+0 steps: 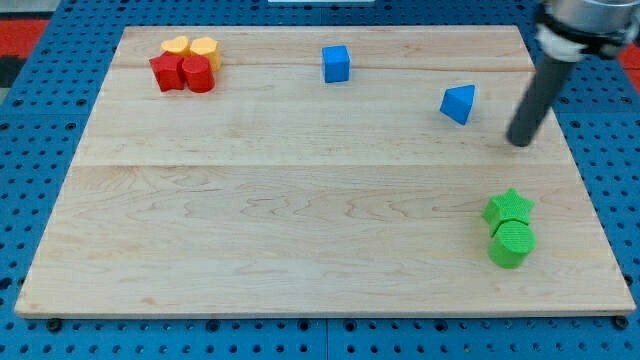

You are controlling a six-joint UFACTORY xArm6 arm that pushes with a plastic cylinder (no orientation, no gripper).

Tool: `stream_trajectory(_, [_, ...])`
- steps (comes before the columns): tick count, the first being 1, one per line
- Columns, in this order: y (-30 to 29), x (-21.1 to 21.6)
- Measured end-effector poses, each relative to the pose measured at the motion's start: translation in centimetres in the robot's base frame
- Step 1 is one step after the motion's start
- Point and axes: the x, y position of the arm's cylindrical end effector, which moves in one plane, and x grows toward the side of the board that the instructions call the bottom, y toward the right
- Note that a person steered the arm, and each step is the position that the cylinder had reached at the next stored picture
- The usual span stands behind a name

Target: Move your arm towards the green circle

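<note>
Risk first: green star [509,207] sits touching the green circle [512,243] on the side toward the view's top, directly between the circle and my tip [518,142]. Straight run down the view likely strikes the star, shoves it into the circle and pushes both toward the board's [300,200] bottom edge near the view's right. Safer, probably, to swing round and come in from the view's left or right. Blue triangle [458,103] just to the left of the tip, apart from it; careless sideways sweep could knock it.

No pincer here, only a bare rod, so nothing to report as spread or pressed together. Tip near the view's right edge, well above the green pair, touching no block.

Count: two green (star, circle), lower right. Two blue: triangle, blue cube [336,63] near the top. Two red [183,73] and two yellow [191,48], clustered touching at top left; shapes hard to make out. Eight blocks in all.
</note>
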Motion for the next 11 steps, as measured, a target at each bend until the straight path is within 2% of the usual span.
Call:
stream_trajectory(1, [-7.0,0.0])
stream_trajectory(2, [-9.3,3.3])
stream_trajectory(4, [-9.3,13.5])
stream_trajectory(6, [-5.0,20.4])
stream_trajectory(8, [4.5,20.2])
stream_trajectory(9, [4.4,16.8])
stream_trajectory(10, [1.8,14.0])
stream_trajectory(11, [0.2,13.4])
